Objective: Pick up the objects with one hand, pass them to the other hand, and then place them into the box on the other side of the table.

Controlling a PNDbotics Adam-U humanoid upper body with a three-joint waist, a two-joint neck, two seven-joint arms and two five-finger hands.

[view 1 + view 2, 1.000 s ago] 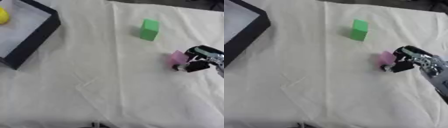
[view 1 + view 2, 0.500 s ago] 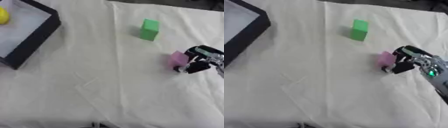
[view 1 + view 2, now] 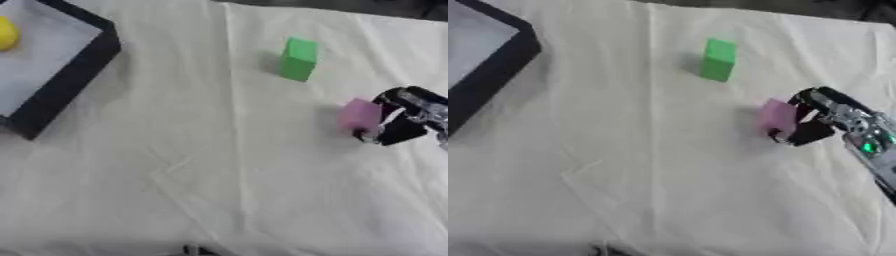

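A small pink block sits at the right of the white cloth, and my right hand has its fingers curled round it from the right side. A green block stands upright further back, apart from the hand. The black box with a white floor lies at the far left, holding a yellow object. My left hand shows in neither view.
A white cloth with creases covers the whole table. The box's black wall runs diagonally along the left side. A dark strip lies beyond the table's far edge.
The pink block and my right hand stay almost where they were; the hand remains curled against the block. The green block and the box have not moved.
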